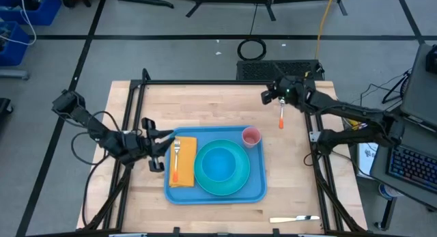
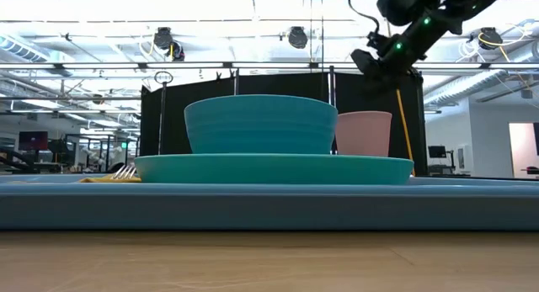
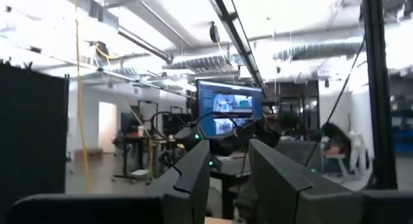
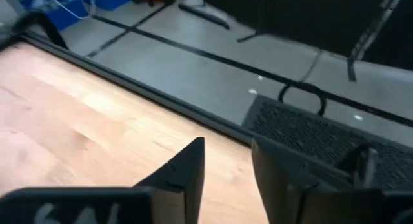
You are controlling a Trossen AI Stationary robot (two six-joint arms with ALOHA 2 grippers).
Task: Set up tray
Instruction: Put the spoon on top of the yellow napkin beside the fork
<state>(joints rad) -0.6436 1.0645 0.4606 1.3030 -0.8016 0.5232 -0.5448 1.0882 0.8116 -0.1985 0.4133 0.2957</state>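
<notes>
The light-blue tray lies in the middle of the table. On it an orange napkin carries a fork, a teal plate carries a teal bowl, and a pink cup stands in the far right corner. My left gripper hovers open at the tray's left edge, by the napkin, with nothing between its fingers. My right gripper is open and raised above the table's far right part, also empty. An orange-handled utensil shows below the right arm.
A knife lies near the table's near right edge. Bare wood stretches across the far half of the table and to the left of the tray. A black frame runs along the table's sides. In the low view the tray's rim fills the foreground.
</notes>
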